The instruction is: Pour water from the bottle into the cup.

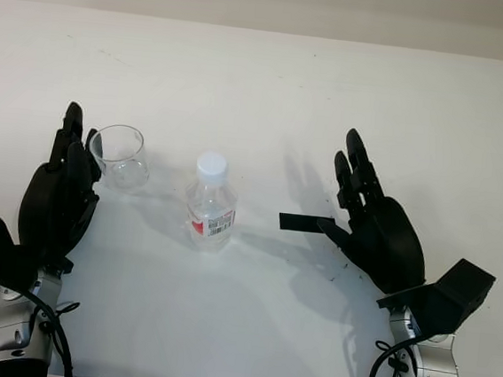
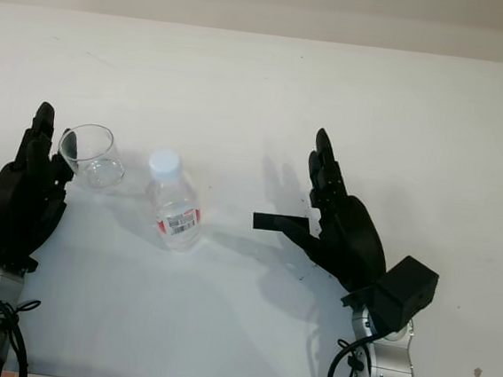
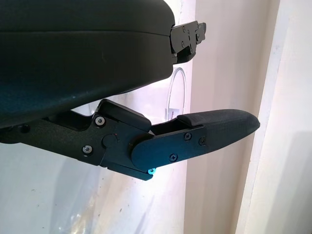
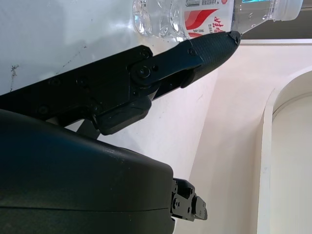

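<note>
Pre-grasp stage. Bottle (image 1: 210,204) upright, capped, beside empty cup (image 1: 119,155). Left hand (image 1: 57,195) wide, next to cup; right hand (image 1: 374,225) wide, apart from bottle. Next: reach, grip bottle.

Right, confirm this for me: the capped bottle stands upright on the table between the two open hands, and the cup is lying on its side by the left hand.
One thing is wrong: the cup is not on its side. The left eye view shows it standing upright, mouth up, right by the left hand. The rest holds: the capped bottle stands upright on the table, between that hand and the right hand, both open.
</note>
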Tool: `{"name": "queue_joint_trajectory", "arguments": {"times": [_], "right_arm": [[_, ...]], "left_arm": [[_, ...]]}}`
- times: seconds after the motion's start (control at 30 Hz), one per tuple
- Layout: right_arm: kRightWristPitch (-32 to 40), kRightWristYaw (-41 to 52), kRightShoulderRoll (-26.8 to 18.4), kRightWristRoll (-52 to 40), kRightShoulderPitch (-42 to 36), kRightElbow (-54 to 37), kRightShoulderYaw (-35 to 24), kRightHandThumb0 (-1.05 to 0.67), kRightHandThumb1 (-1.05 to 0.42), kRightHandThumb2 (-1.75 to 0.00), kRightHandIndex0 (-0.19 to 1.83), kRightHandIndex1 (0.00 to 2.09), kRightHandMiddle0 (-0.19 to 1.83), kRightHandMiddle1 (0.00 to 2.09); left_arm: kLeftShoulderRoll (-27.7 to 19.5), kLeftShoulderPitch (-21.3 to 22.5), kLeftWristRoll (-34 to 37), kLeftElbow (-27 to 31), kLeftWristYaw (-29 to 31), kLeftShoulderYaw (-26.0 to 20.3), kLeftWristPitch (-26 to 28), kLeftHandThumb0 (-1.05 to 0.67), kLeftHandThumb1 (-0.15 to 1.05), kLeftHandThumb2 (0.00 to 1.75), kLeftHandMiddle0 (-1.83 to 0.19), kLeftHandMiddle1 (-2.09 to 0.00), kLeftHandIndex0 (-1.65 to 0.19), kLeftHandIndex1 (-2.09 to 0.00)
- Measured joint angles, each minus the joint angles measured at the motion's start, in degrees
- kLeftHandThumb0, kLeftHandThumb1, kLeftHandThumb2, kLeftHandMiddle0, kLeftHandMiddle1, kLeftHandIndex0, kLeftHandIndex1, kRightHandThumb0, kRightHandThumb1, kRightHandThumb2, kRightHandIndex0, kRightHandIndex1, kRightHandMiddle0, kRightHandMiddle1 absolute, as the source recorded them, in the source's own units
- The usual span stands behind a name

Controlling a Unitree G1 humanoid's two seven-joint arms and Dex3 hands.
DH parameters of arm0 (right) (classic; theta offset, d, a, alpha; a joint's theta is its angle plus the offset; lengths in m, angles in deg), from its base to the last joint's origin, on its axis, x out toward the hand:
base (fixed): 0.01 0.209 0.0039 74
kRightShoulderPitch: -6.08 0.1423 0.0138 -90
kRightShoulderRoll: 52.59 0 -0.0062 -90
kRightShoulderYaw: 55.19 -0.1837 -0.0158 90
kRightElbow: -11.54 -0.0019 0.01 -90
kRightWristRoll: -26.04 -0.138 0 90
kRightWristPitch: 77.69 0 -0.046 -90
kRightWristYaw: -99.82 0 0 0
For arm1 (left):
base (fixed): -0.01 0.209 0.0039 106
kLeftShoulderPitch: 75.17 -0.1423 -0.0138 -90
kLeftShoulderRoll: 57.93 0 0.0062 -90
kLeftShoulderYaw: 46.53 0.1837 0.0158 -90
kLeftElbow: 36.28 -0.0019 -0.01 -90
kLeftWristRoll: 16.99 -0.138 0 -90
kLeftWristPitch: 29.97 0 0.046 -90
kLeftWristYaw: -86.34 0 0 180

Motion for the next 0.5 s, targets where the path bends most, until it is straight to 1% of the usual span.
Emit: {"name": "queue_joint_trajectory", "arguments": {"times": [0.1, 0.3, 0.4, 0.5], "right_arm": [[0.0, 0.4, -0.1, -0.2, 0.0, 0.0, 0.0, -0.85, -0.97, -0.05, -0.19, 0.00, -0.19, 0.00], [0.5, 1.2, -0.4, -0.4, 0.1, 0.2, 0.0, -0.86, -0.97, -0.05, -0.19, 0.00, -0.19, 0.00], [1.0, 3.1, -0.9, -0.5, 0.7, 0.8, 0.8, -0.85, -0.97, -0.05, -0.19, 0.00, -0.19, 0.00], [1.4, 6.3, -1.4, -0.3, 2.4, 1.9, 2.5, -0.92, -0.97, -0.05, -0.19, 0.00, -0.19, 0.00]], "left_arm": [[0.2, -0.7, -0.1, 1.0, -0.5, 0.0, 0.0, -0.80, 1.05, 0.64, 0.19, 0.00, 0.19, 0.00], [0.7, -0.8, -0.3, 1.2, -1.4, 0.3, 0.2, -0.80, 1.05, 0.64, 0.19, 0.00, 0.19, 0.00], [0.9, -0.8, -0.5, 1.2, -1.5, 0.3, 0.1, -0.80, 1.05, 0.64, 0.19, 0.00, 0.19, 0.00], [0.9, -0.8, -0.7, 1.0, -1.5, 0.3, 0.1, -0.80, 1.05, 0.64, 0.19, 0.00, 0.19, 0.00]]}}
